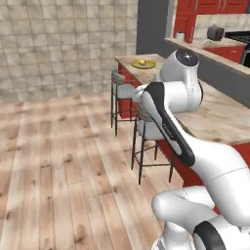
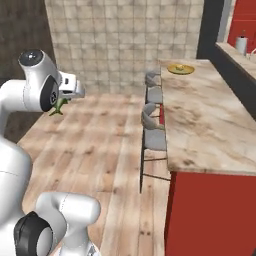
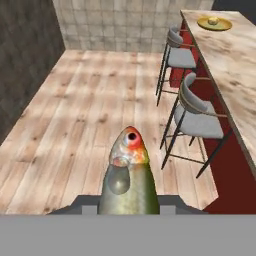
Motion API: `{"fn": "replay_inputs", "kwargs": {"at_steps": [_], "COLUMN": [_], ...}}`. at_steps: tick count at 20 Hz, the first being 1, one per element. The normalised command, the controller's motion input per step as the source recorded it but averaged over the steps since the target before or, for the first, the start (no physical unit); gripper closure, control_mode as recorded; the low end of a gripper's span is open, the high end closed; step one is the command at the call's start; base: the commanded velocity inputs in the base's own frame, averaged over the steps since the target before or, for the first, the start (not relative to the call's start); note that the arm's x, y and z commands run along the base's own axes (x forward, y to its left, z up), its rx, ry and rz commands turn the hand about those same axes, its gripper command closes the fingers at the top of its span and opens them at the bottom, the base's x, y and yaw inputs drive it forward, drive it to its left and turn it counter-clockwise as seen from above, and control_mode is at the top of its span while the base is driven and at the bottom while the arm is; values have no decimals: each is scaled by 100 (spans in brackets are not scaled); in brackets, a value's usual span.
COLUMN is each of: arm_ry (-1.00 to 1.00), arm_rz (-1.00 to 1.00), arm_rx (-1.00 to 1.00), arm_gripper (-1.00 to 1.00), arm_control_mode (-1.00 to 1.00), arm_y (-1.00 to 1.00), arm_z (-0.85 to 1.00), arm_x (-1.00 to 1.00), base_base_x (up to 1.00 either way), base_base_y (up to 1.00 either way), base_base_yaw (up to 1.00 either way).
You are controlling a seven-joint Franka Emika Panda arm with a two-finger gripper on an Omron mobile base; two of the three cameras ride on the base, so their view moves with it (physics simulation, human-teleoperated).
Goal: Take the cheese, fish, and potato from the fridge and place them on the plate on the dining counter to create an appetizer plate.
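A slim green-grey fish (image 3: pixel 129 175) with an orange-red head sticks out from between the fingers of my gripper (image 3: pixel 129 206), which is shut on it. From the right base view, the gripper (image 2: pixel 61 104) hangs over the wooden floor, left of the dining counter (image 2: pixel 205 120), and the fish's tail (image 2: pixel 57 108) shows below it. The plate (image 3: pixel 214 23) lies at the counter's far end, well away from the gripper, with a small yellow lump (image 3: pixel 213 20) on it; cheese or potato, I cannot tell. The fridge is out of view.
Two grey-seated stools (image 3: pixel 200 120) (image 3: pixel 181 56) stand along the counter's near side, between the open wooden floor (image 3: pixel 85 115) and the red base. A tiled wall (image 2: pixel 125 35) closes the far end. A farther counter carries a dark toaster (image 1: pixel 215 32).
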Motion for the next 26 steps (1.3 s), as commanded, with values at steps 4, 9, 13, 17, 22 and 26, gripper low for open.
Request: {"fn": "replay_inputs", "kwargs": {"at_steps": [4, 9, 13, 17, 22, 26], "arm_ry": [0, 0, 0, 0, 0, 0], "arm_rz": [0, 0, 0, 0, 0, 0], "arm_rx": [0, 0, 0, 0, 0, 0], "arm_gripper": [100, 100, 100, 100, 100, 100], "arm_control_mode": [100, 100, 100, 100, 100, 100], "arm_y": [0, 0, 0, 0, 0, 0], "arm_z": [0, 0, 0, 0, 0, 0], "arm_x": [0, 0, 0, 0, 0, 0], "base_base_x": [100, 100, 91, 65, 26, 28], "base_base_y": [100, 100, 100, 100, 100, 100], "base_base_yaw": [-62, -61, -56, -54, -51, -47]}}
